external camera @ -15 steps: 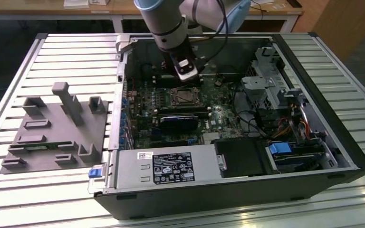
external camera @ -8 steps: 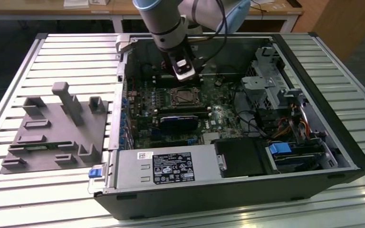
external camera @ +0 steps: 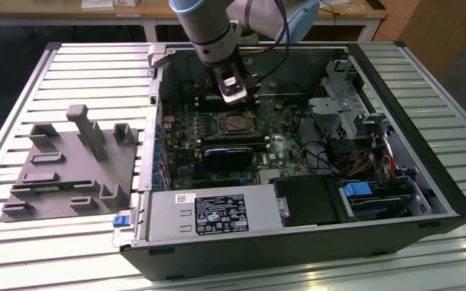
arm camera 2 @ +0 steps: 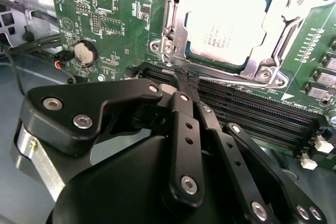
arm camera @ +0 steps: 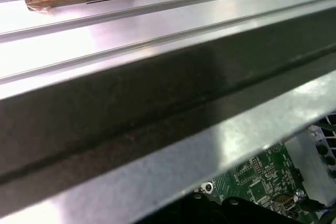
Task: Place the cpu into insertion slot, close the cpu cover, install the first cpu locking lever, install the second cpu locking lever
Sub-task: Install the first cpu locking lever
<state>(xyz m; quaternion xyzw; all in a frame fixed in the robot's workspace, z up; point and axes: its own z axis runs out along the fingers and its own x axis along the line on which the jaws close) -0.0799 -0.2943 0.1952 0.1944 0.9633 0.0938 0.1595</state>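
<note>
Clutter on every side of the insertion slot (external camera: 221,123): green circuit board (arm camera 2: 121,19) crowded with small parts, coin battery (arm camera 2: 84,53) off to one side, long black memory slots (arm camera 2: 252,114) just beside the socket's metal frame. Open computer case (external camera: 427,182) flat on a slatted metal worktop (external camera: 95,66), grey power-supply box (external camera: 209,215) along its near wall, grey fixture block (external camera: 71,163) lying apart at the exterior view's left. Arm (external camera: 204,24) hanging into the case from above, wrist over the board just past the socket. Black linkages of the jaws across much of the board in the second wrist view, tips over the memory slots, near the socket's corner; jaws apparently together, nothing visible between them. In the first wrist view, dark case wall between worktop slats and a corner of the board. Seated in the slot: the cpu (arm camera 2: 226,24), silver-grey top up, faint print on it. Flat around its edges: the cpu cover (arm camera 2: 286,3), thin silver plate, chip visible through the square window.
</note>
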